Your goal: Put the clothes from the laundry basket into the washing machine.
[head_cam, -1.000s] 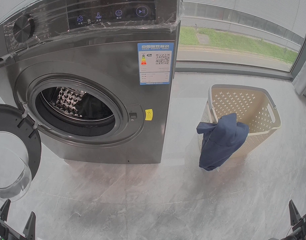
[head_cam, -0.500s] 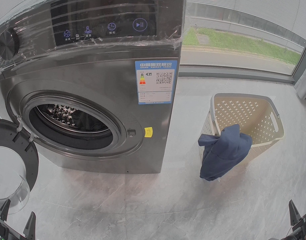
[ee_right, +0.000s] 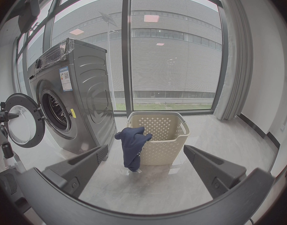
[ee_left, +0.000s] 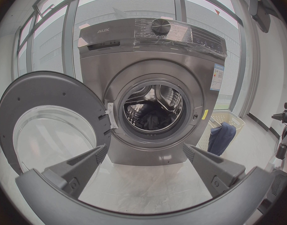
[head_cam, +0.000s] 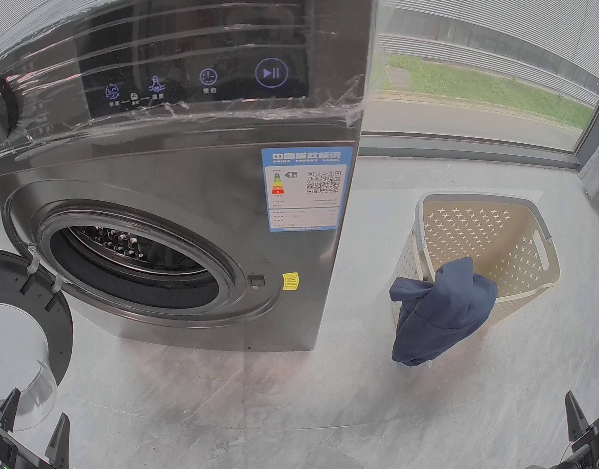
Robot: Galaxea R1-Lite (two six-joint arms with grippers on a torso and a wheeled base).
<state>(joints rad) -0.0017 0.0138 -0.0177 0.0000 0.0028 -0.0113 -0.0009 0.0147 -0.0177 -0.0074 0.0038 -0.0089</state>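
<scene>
A blue garment (head_cam: 443,307) drapes over the laundry basket's (head_cam: 542,224) near-left rim, right of the open washing machine (head_cam: 182,157); the left gripper (head_cam: 39,408) and right gripper (head_cam: 587,385) hover near, wide open and empty.

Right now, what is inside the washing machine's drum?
Dark clothing lies at the bottom of the drum, seen past the open door. The drum's near floor is hidden below the opening, and the pieces cannot be counted.

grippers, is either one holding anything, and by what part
Nothing is held. The left gripper and right gripper are open and empty; the garment hangs over the basket rim, untouched.
</scene>
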